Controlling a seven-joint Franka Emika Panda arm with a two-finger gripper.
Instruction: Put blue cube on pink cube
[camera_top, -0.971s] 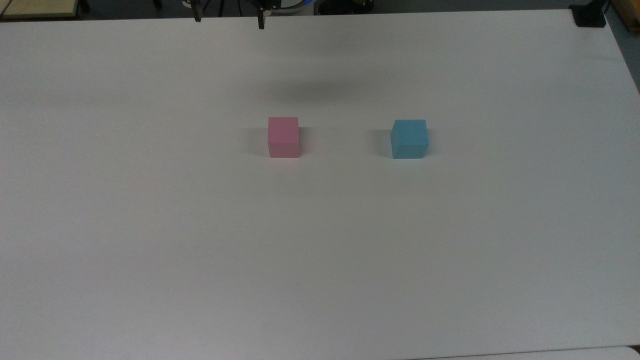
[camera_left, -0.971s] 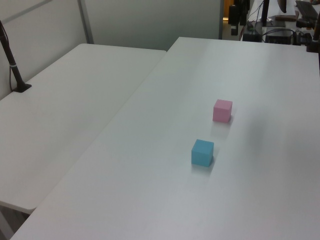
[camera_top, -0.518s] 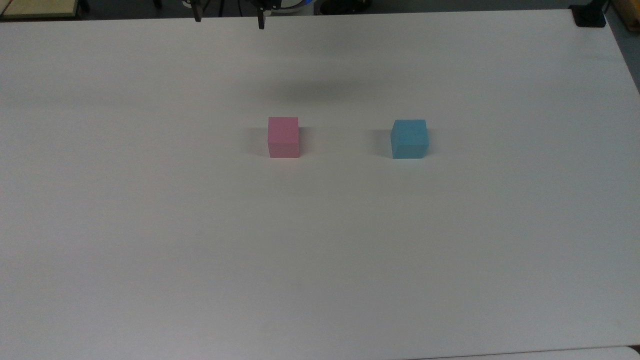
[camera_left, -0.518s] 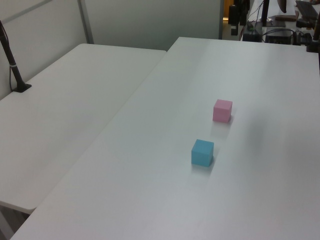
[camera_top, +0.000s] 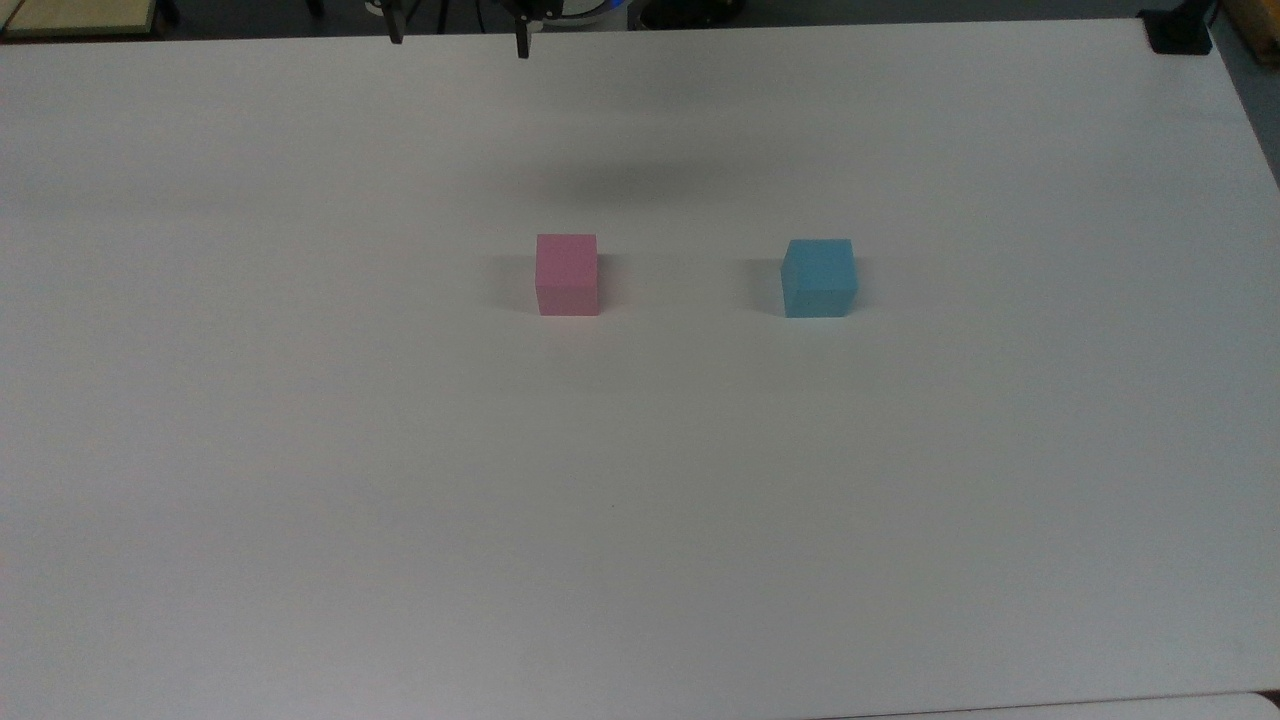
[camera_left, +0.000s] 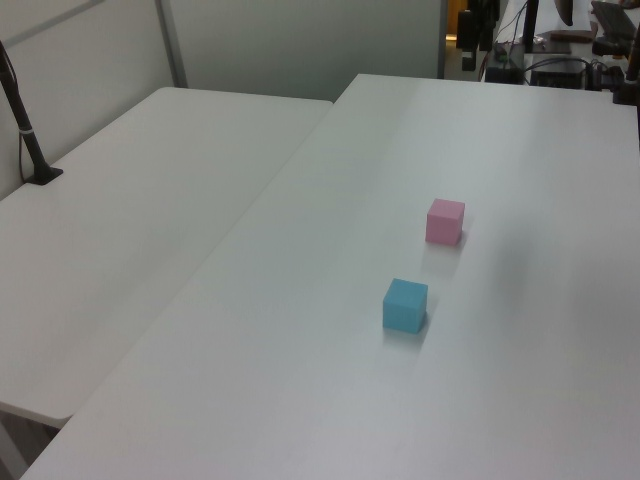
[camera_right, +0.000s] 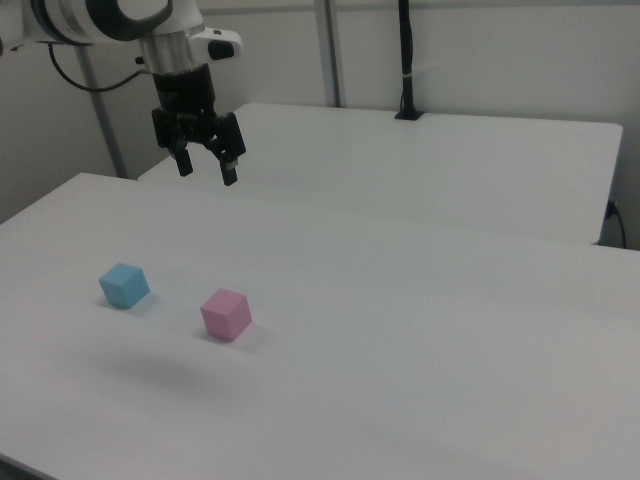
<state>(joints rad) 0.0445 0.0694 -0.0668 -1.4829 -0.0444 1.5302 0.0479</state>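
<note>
Change since earlier: none to see; both cubes and the claw's fingertips sit where they were a second ago.
Blue cube (camera_top: 819, 277): flat on the white surface (camera_top: 640, 500), well apart from the pink cube, at the top view's right of it; in the left view (camera_left: 405, 305) it is the nearer one, in the right view (camera_right: 124, 285) it lies to the right view's left.
Blue cube's turn: nearly square to the top view, one flat face facing the camera; as a cube it has no long axis.
Pink cube (camera_top: 567, 274): flat on the surface, squarer to the top view than the blue one, nothing on it; also seen in the left view (camera_left: 445, 221) and the right view (camera_right: 226, 314).
Claw (camera_right: 206, 166): empty, fingers spread apart, pointing down, hanging high above the surface and well away from both cubes.
Containers: none among the things on the surface.
Cut off: in the top view the claw (camera_top: 458, 45) is cropped at the upper edge, with two dark fingertips showing; its soft shadow falls on the surface behind the cubes.
Second table (camera_left: 130, 200): butts against the surface along the left view's left side.
</note>
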